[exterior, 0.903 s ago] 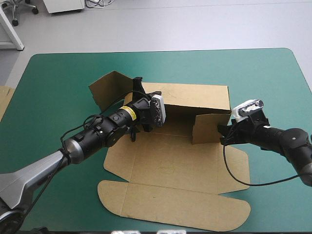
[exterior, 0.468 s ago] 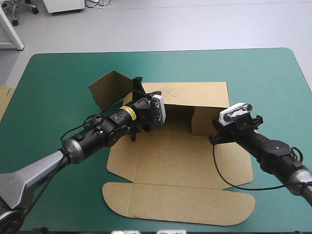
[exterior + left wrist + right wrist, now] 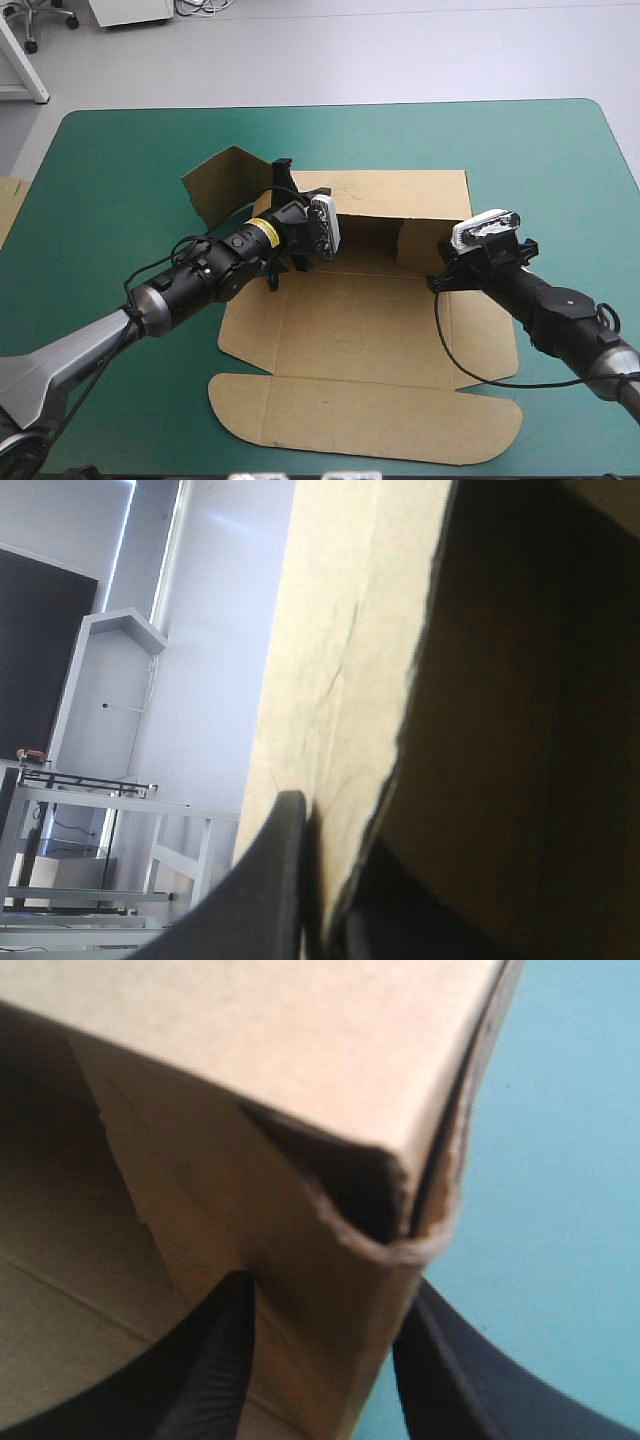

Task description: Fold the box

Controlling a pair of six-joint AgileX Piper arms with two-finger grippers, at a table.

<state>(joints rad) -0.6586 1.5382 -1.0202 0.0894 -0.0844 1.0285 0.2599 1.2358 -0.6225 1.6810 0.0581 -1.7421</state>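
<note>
The box [image 3: 360, 330] is spread at the middle of the teal-green bench [image 3: 120, 160], its base and lid [image 3: 360, 420] flat and its rear wall [image 3: 400, 190] raised. Compared with the earlier frame, the right side flap [image 3: 425, 242] is in about the same place. The left jaws are clamped on the rear wall near its left end. The right jaws are held apart, with the flap's corner between them.

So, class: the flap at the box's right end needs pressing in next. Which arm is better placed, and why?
Probably right. The right gripper straddles that flap at the box's corner, fingers open around it; the left gripper is shut on the back wall near the other end, holding it up.
</note>
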